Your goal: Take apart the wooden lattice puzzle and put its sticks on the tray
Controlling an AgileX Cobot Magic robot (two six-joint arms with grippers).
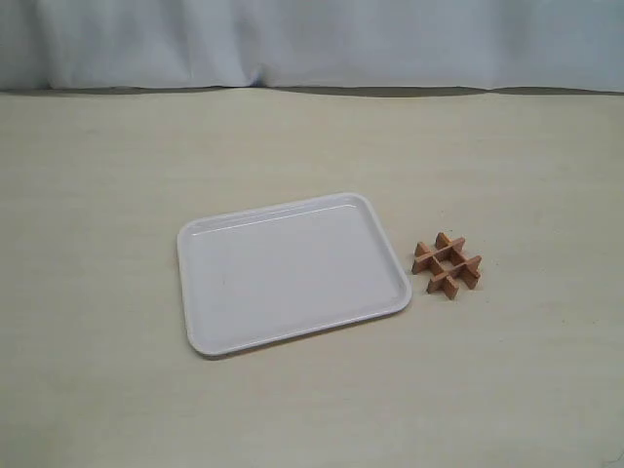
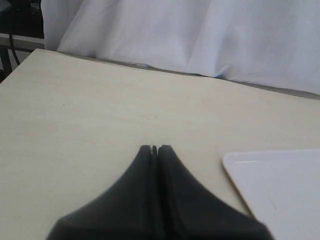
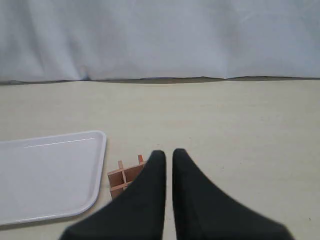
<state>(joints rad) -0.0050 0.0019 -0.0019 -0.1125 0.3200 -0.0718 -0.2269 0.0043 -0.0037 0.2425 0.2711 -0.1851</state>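
The wooden lattice puzzle (image 1: 447, 265), four reddish-brown sticks still crossed two by two, lies on the table just right of the white tray (image 1: 292, 268). Nothing lies on the tray. Neither arm shows in the exterior view. In the left wrist view my left gripper (image 2: 154, 148) is shut and holds nothing, with a corner of the tray (image 2: 280, 185) off to one side. My right gripper (image 3: 165, 152) hangs above the table with only a thin slit between its black fingers and nothing in it. The puzzle (image 3: 125, 177) peeks out partly hidden behind one finger, beside the tray (image 3: 45, 175).
The pale wooden table (image 1: 117, 175) stretches all round the tray and puzzle. A white cloth backdrop (image 1: 312, 39) hangs along the far edge. In the left wrist view the table's corner and a dark frame (image 2: 10, 45) show beyond it.
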